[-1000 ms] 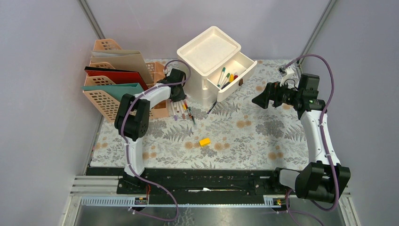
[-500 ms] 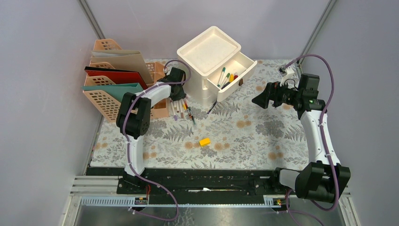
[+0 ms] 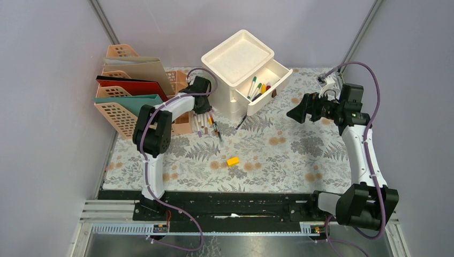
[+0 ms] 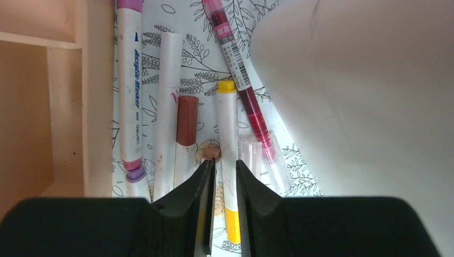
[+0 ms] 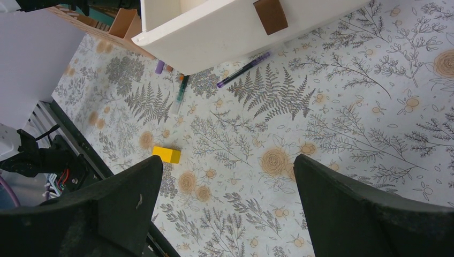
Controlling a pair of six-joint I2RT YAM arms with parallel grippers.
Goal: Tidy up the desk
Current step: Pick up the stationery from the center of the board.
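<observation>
A: What is the left pincer [image 4: 225, 170] doing?
B: Its fingers are nearly together, over a yellow-capped marker [image 4: 227, 128] but not gripping it. Beside that marker lie a brown-capped marker [image 4: 187, 120], a purple-capped marker [image 4: 130, 80] and a red pen [image 4: 242, 80].
A: And the desk [image 3: 278, 160]?
B: Directly beneath that pincer. The pens lie on its fern-print cloth, in the strip between the peach organiser [image 4: 64, 118] and the white drawer unit [image 3: 235, 56].
A: The right pincer [image 5: 227, 160]?
B: Fingers wide apart and empty, hovering above the desk's right half. It is well apart from the yellow block [image 5: 166, 154] and from the purple pen [image 5: 244, 69] that lies by the open drawer [image 3: 266, 85].
</observation>
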